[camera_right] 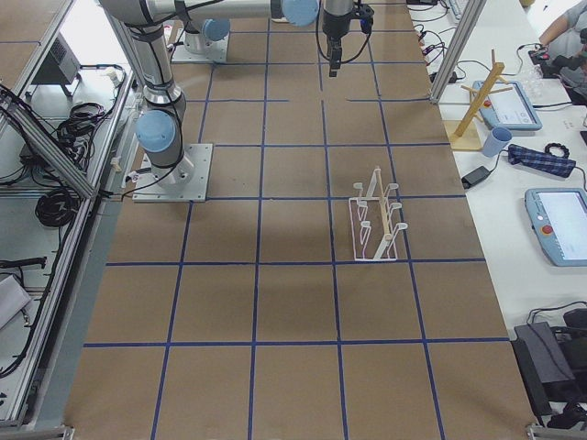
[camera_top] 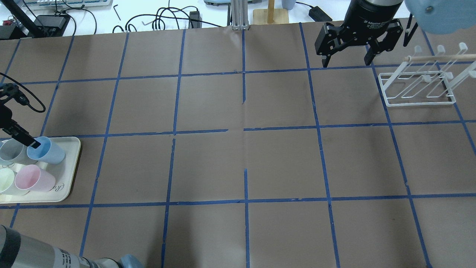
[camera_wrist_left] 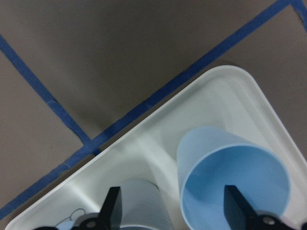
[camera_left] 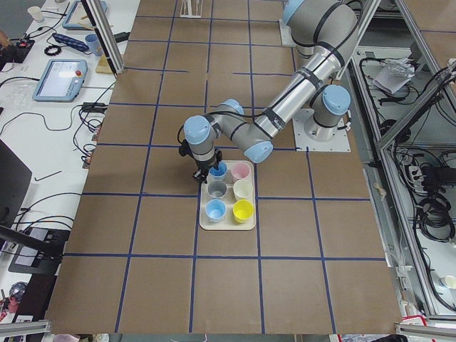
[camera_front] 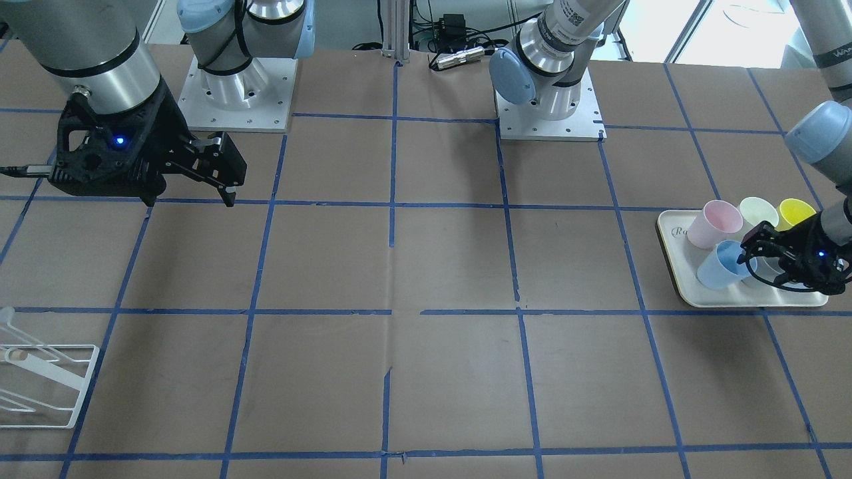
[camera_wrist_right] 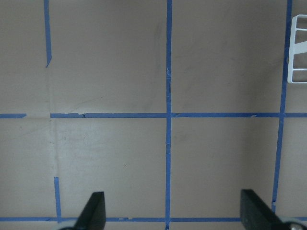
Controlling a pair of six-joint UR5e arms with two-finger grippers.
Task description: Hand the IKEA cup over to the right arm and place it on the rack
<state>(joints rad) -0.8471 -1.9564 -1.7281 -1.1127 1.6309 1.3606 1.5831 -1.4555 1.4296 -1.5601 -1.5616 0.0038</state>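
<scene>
The pale blue IKEA cup point(camera_top: 48, 152) stands upright on the cream tray point(camera_top: 74, 163), at the corner nearest the table's middle; it also shows in the front view point(camera_front: 720, 267) and the left wrist view point(camera_wrist_left: 235, 177). My left gripper point(camera_wrist_left: 173, 211) is open and low over the tray. One finger point(camera_top: 32, 142) is inside the cup's rim and the other is outside, over the grey cup point(camera_top: 10, 150). My right gripper point(camera_top: 346, 60) is open and empty, held above the table left of the white wire rack point(camera_top: 420, 89).
The tray also holds a pink cup point(camera_front: 713, 224), a pale green cup point(camera_front: 757, 211), a yellow cup point(camera_front: 795, 211) and a second blue cup point(camera_left: 215, 210). The rack stands alone at the far right point(camera_right: 376, 225). The table is brown with blue tape lines.
</scene>
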